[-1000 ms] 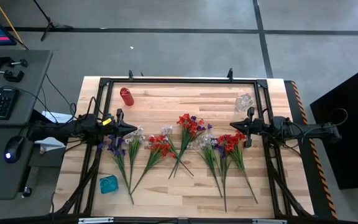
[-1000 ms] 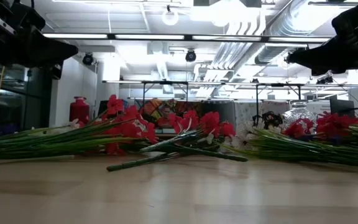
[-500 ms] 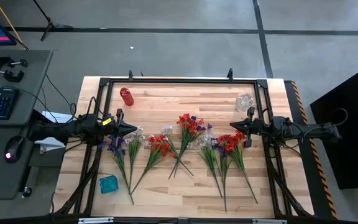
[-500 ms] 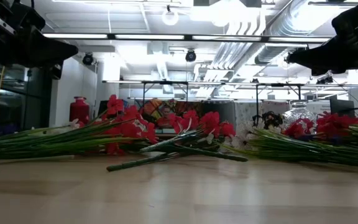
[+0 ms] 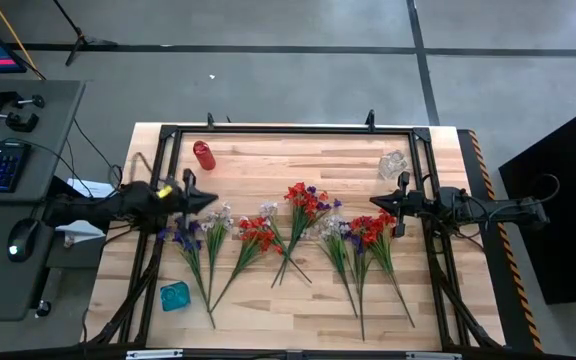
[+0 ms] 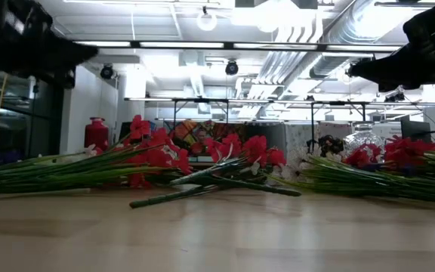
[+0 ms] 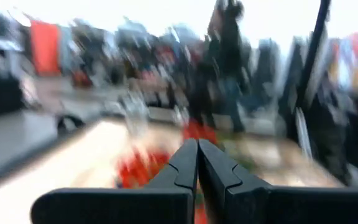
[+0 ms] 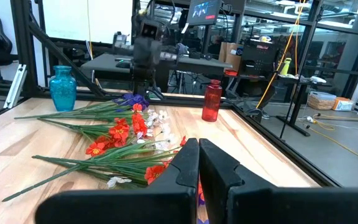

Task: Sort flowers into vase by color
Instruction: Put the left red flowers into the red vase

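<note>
Hovering pinched together, left claw (image 5: 211, 201), right claw (image 5: 375, 205), flowers (image 5: 303, 205) between.

On the desk (image 5: 298, 300) lie about eight flower sprigs (image 5: 303, 210) with red, purple and white blossoms, alongside three vases: one red (image 5: 203, 155), one blue (image 5: 174, 296) and one clear glass (image 5: 393, 163).

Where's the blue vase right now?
In the high view the blue vase stands near the table's front-left corner, on the left arm's side, just left of the leftmost flowers' stem ends.
</note>
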Controlling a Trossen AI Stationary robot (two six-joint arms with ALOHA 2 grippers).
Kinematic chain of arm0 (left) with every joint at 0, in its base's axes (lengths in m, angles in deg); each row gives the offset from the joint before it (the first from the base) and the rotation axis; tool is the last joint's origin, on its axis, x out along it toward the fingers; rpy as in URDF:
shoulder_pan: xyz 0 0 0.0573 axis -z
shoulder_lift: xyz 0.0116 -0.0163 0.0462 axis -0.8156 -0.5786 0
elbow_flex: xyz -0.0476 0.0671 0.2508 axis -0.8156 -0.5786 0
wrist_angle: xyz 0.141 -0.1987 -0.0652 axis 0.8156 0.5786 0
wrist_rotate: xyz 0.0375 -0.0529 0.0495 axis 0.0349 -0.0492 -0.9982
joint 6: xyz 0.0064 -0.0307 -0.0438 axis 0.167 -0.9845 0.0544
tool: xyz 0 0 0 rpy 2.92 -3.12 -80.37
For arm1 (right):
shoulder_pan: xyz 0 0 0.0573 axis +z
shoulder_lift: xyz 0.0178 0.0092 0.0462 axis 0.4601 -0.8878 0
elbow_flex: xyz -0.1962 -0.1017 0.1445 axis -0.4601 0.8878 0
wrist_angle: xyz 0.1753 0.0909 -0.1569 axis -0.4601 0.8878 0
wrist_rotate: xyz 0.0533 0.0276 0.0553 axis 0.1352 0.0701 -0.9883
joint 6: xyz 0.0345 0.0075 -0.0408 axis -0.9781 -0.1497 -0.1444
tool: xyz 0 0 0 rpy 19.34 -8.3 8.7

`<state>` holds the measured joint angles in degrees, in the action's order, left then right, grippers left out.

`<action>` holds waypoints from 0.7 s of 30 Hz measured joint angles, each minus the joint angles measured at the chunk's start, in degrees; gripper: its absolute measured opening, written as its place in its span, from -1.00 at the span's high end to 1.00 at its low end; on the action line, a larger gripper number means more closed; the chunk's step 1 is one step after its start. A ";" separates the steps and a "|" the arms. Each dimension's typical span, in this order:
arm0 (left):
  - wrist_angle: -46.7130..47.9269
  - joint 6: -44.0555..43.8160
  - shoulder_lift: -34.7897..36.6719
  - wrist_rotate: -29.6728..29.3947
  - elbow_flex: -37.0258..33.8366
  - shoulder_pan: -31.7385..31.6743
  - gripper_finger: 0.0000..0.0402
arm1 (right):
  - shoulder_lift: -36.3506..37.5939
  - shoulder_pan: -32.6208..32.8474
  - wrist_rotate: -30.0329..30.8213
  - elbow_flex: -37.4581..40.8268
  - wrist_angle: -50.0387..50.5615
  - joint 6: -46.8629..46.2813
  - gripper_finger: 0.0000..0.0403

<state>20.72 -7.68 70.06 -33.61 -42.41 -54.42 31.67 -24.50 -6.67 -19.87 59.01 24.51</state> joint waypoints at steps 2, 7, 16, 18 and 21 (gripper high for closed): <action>-8.08 -3.53 -0.16 -2.45 0.00 0.00 1.00 | 0.00 0.00 0.00 0.00 0.00 0.00 1.00; -29.40 -14.35 -0.16 -6.89 0.02 0.00 1.00 | 0.00 -0.01 0.01 0.00 0.00 0.00 1.00; -52.89 -13.45 -0.10 -24.74 0.21 -0.01 1.00 | -0.01 0.00 0.00 0.00 -0.01 0.00 1.00; -51.33 -13.62 -1.04 -28.53 1.94 -0.25 1.00 | 0.00 0.00 -0.01 0.00 -0.01 0.00 1.00; -34.29 -21.84 -6.83 -26.27 8.37 -0.22 1.00 | 0.00 0.00 -0.01 0.00 -0.01 0.00 1.00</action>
<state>-13.57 -29.52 63.23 -59.88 -34.04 -54.64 31.66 -24.50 -6.67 -19.87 59.00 24.51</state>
